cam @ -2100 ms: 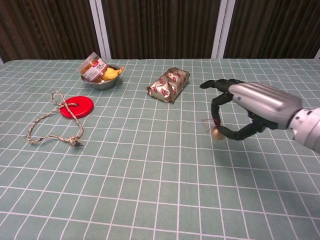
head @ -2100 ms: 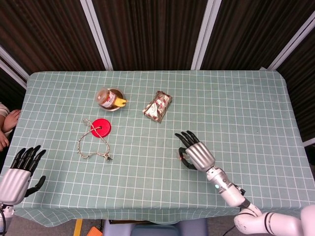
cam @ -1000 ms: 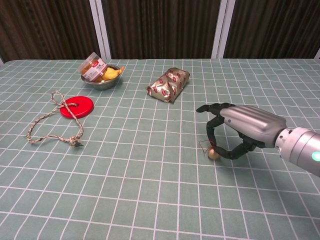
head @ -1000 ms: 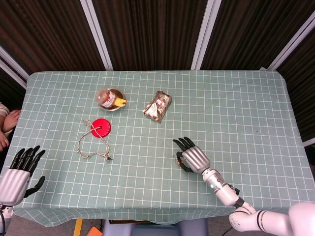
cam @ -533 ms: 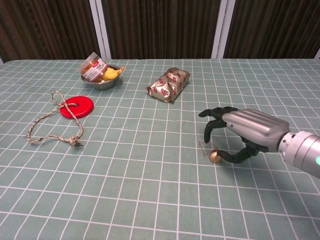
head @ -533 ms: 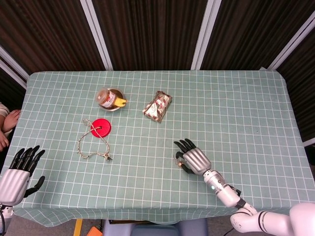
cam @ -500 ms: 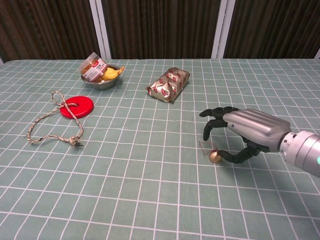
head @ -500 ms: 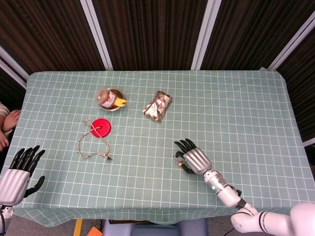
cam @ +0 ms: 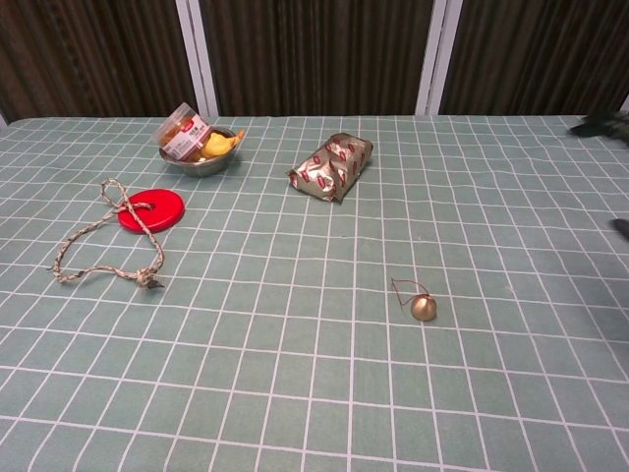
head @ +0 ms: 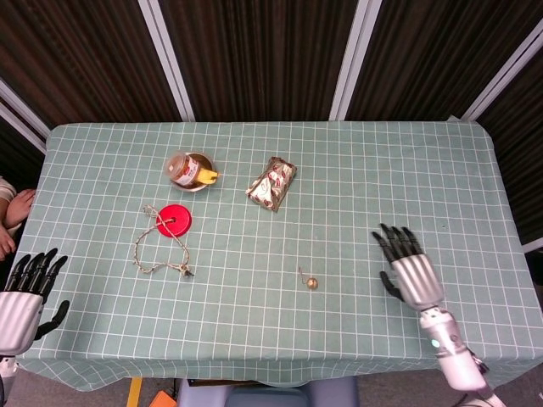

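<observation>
Showed a green checked table (head: 424, 170) before dark panels. Had the right hand (head: 409, 273) near the right edge, fingers spread, gripping nothing. Had the left hand (head: 21, 297) at the near left corner, partly cut off, apparently empty too. Had a foil packet (head: 271, 182), bowl (head: 193, 170) and red disc (head: 176, 220) farther off. Found the small bell (head: 312, 282) lying free near centre, apart from both hands: seemingly released, nothing left in hand.
</observation>
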You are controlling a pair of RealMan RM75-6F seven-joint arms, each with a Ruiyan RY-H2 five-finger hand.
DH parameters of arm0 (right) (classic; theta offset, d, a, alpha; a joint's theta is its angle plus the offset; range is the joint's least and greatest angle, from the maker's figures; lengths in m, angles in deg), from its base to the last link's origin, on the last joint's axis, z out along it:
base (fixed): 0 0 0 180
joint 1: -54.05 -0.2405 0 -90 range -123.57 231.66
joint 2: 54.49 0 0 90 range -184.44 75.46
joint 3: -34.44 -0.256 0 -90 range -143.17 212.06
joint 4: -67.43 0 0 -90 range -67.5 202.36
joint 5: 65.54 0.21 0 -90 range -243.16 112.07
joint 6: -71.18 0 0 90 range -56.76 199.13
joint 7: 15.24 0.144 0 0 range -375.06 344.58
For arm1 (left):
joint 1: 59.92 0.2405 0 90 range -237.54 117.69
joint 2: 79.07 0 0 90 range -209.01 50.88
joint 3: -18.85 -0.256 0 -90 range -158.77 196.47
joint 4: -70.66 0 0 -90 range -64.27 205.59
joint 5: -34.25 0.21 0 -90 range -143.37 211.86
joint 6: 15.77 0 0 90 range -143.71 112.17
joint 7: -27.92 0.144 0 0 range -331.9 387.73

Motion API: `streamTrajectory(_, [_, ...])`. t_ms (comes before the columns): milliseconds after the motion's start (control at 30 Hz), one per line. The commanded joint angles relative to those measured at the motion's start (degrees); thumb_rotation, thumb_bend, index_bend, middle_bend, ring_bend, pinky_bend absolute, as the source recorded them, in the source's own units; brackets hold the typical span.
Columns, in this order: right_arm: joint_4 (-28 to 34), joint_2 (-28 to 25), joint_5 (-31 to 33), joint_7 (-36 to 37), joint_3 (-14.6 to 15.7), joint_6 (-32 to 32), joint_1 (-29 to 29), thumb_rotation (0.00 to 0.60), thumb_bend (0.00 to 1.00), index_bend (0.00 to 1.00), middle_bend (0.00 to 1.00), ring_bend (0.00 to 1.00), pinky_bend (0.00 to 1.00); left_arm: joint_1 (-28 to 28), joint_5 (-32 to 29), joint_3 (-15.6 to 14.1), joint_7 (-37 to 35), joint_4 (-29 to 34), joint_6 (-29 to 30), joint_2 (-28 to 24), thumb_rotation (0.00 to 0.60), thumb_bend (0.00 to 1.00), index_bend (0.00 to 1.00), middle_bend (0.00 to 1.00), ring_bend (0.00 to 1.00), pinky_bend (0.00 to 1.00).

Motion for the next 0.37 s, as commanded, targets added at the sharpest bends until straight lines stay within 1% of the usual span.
streamTrajectory(33, [4.1, -6.1, 3.6, -1.3, 0.9, 13.0, 11.4, 0.600, 0.48, 0.00, 0.00, 0.00, 0.00, 0.1, -0.7, 0.3, 1.0, 0.3, -0.3, 0.3, 0.600, 0.40, 0.00, 0.00, 0.00, 0.00])
streamTrajectory(67, [3.4, -5.8, 4.1, -0.9, 1.0, 13.7, 12.5, 0.600, 0.46, 0.00, 0.00, 0.00, 0.00, 0.1, -1.1, 0.5, 1.7, 0.5, -0.5, 0.4, 0.600, 0.40, 0.00, 0.00, 0.00, 0.00])
streamTrajectory(133, [3.2, -6.7, 3.7, -1.7, 1.7, 12.4, 12.7, 0.600, 0.44, 0.00, 0.00, 0.00, 0.00, 0.0, -1.6, 0.8, 2.4, 0.7, -0.7, 0.6, 0.600, 0.40, 0.00, 0.00, 0.00, 0.00])
streamTrajectory(233, [4.0, -7.4, 4.0, -0.8, 0.6, 11.8, 12.9, 0.600, 0.44, 0.00, 0.00, 0.00, 0.00, -0.1, -1.9, 1.0, 2.7, 0.9, -1.0, 0.8, 0.600, 0.40, 0.00, 0.00, 0.00, 0.00])
streamTrajectory(367, [4.3, -7.8, 2.8, -0.9, 0.8, 11.2, 13.4, 0.600, 0.44, 0.00, 0.00, 0.00, 0.00, -0.3, -1.0, 0.8, 2.6, 1.0, -0.9, 0.8, 0.600, 0.40, 0.00, 0.00, 0.00, 0.00])
